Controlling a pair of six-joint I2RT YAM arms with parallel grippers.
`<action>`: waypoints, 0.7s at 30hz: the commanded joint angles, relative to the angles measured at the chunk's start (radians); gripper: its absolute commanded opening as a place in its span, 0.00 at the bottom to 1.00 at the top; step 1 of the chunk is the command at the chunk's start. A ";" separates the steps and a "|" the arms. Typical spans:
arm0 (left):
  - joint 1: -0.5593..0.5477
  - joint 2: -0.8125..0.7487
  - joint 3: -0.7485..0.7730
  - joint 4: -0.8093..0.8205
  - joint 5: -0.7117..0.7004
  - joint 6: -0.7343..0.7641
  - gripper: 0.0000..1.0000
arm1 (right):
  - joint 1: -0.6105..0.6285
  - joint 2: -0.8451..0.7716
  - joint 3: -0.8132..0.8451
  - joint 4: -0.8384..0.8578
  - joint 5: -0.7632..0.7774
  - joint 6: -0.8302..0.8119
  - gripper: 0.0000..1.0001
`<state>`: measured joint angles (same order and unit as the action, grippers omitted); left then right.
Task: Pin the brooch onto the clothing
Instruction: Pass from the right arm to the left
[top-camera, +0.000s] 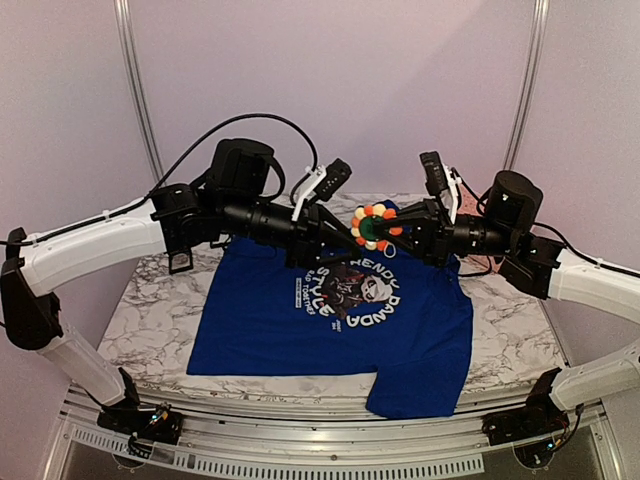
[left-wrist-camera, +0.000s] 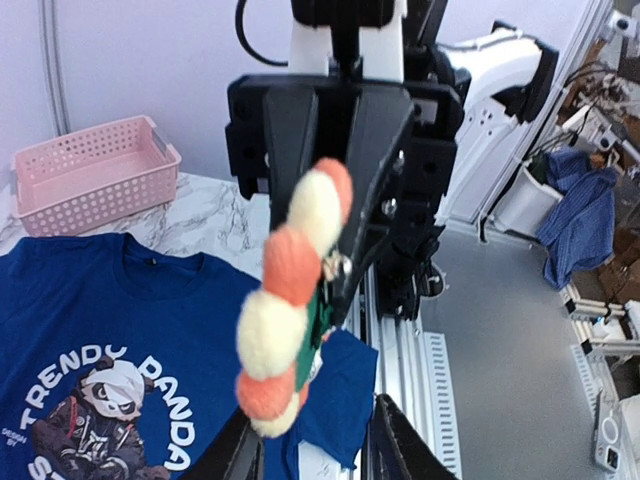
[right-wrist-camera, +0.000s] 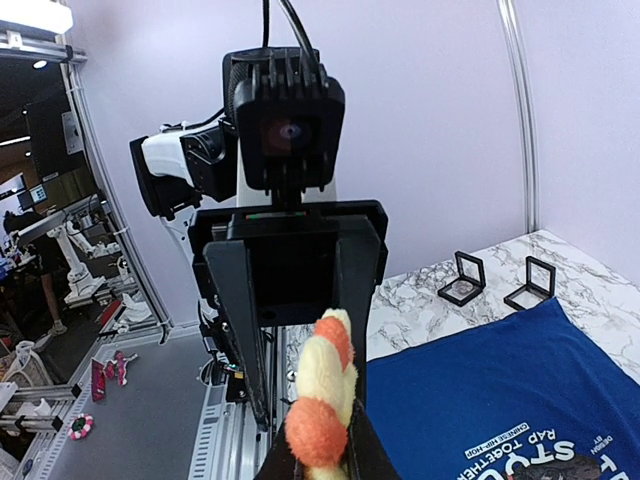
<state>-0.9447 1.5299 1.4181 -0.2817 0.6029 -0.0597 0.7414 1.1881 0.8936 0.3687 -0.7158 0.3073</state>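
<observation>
Brooch (top-camera: 374, 228) hangs in the air between the two grippers, above the far part of the blue T-shirt (top-camera: 260, 330) and clear of the cloth. Its yellow and orange petals ring a dark green centre that faces the overhead camera, while both wrist cameras see it edge-on. The right gripper (top-camera: 392, 233) reaches in from the right and is clamped on the brooch, its dark fingers (left-wrist-camera: 375, 190) converging on the flower. The left gripper (top-camera: 352, 234) comes in from the left, nose to nose with the other. Its jaws stand apart, closing, with the brooch's rim between them, and I cannot tell whether either finger touches a petal. The T-shirt lies flat on the marble table (top-camera: 160, 310), panda print up, its near right corner drooping over the table's near edge. A pink basket (left-wrist-camera: 95, 170) sits on the table beyond the shirt's collar. Two small black square boxes (right-wrist-camera: 462, 278) rest on the marble just beside the shirt, on the left.
</observation>
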 joint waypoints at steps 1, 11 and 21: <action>0.021 0.010 -0.020 0.183 0.081 -0.118 0.36 | 0.004 -0.013 -0.020 0.064 -0.004 0.042 0.00; 0.006 0.020 -0.055 0.238 0.058 -0.169 0.03 | 0.004 -0.003 -0.033 0.111 -0.016 0.059 0.00; -0.001 0.001 -0.043 0.220 0.037 -0.151 0.00 | 0.004 -0.005 -0.046 0.090 -0.097 0.082 0.36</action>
<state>-0.9337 1.5379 1.3689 -0.0647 0.6502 -0.2310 0.7399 1.1870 0.8692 0.4576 -0.7658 0.3691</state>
